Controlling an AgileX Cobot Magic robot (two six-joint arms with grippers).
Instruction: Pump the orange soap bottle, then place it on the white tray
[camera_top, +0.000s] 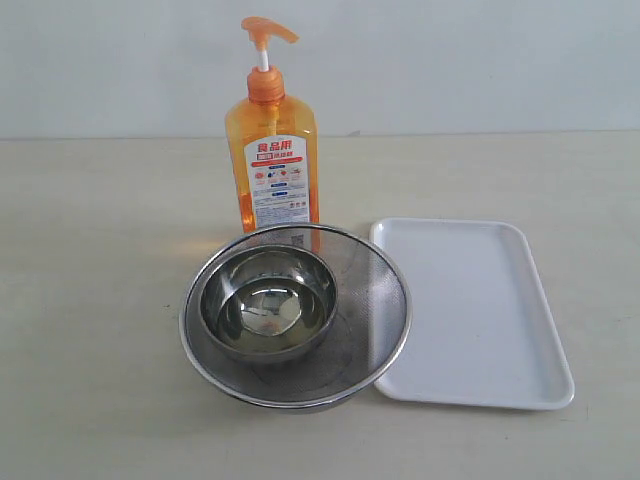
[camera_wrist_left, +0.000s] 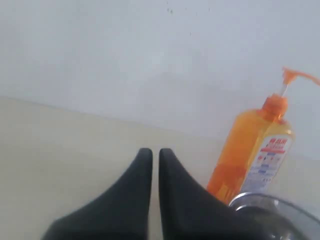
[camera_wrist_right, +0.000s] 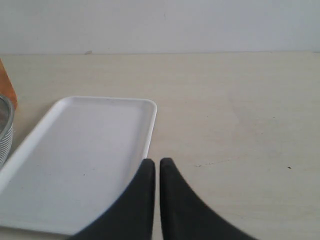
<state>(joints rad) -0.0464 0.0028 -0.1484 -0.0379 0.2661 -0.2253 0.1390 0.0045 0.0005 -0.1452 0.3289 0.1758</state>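
Note:
The orange soap bottle (camera_top: 271, 150) stands upright at the back of the table, its pump head raised on the white stem, label facing the exterior camera. The left wrist view also catches the orange soap bottle (camera_wrist_left: 252, 150), off to one side of my left gripper (camera_wrist_left: 155, 151), which is shut with nothing between its fingers and well short of the bottle. The white tray (camera_top: 475, 310) lies flat and bare to the right of the bowls. My right gripper (camera_wrist_right: 157, 162) is shut and holds nothing, hovering by the edge of the white tray (camera_wrist_right: 75, 160). Neither gripper shows in the exterior view.
A steel mesh strainer bowl (camera_top: 375, 300) with a smaller steel bowl (camera_top: 268, 305) inside it sits directly in front of the bottle, touching the tray's left edge. Its rim (camera_wrist_left: 270, 205) shows beside the left fingers. A pale wall runs along the table's back.

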